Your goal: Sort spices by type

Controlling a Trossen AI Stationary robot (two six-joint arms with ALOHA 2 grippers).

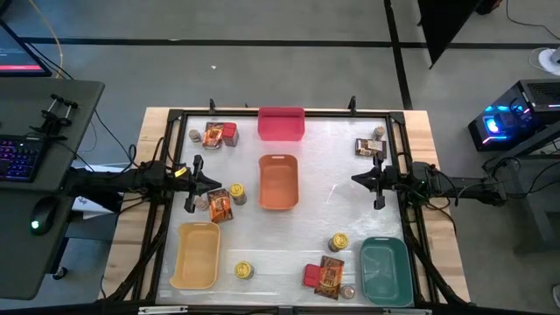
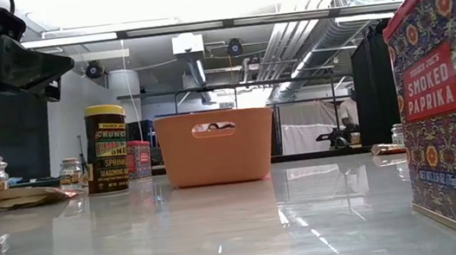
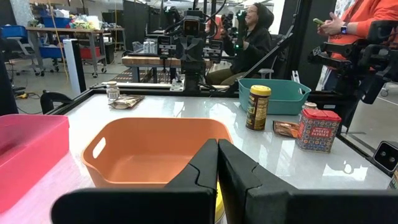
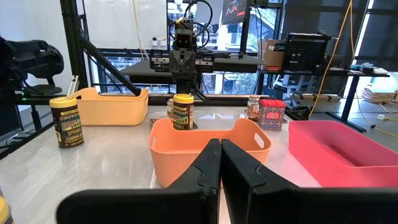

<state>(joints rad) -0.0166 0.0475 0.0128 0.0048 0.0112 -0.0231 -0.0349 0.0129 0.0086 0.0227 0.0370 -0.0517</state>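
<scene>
The spices stand in small groups on the table. A yellow-topped tin (image 1: 237, 193), a printed packet (image 1: 220, 207) and a small jar (image 1: 201, 203) sit just by my left gripper (image 1: 213, 183), which is shut and hovers above the table, facing the orange bin (image 3: 149, 152). Another packet and red box (image 1: 220, 134) lie at the far left. A packet and jar (image 1: 371, 144) are at the far right. Two tins (image 1: 243, 270) (image 1: 339, 241) and a red box with a packet (image 1: 324, 276) stand near the front edge. My right gripper (image 1: 353, 178) is shut, right of the orange bin (image 4: 208, 149).
Four bins stand on the table: a pink one (image 1: 280, 124) at the far edge, the orange one (image 1: 278, 182) in the middle, a yellow one (image 1: 196, 254) at the near left, and a teal one (image 1: 385, 269) at the near right. People (image 3: 252, 31) are beyond the table.
</scene>
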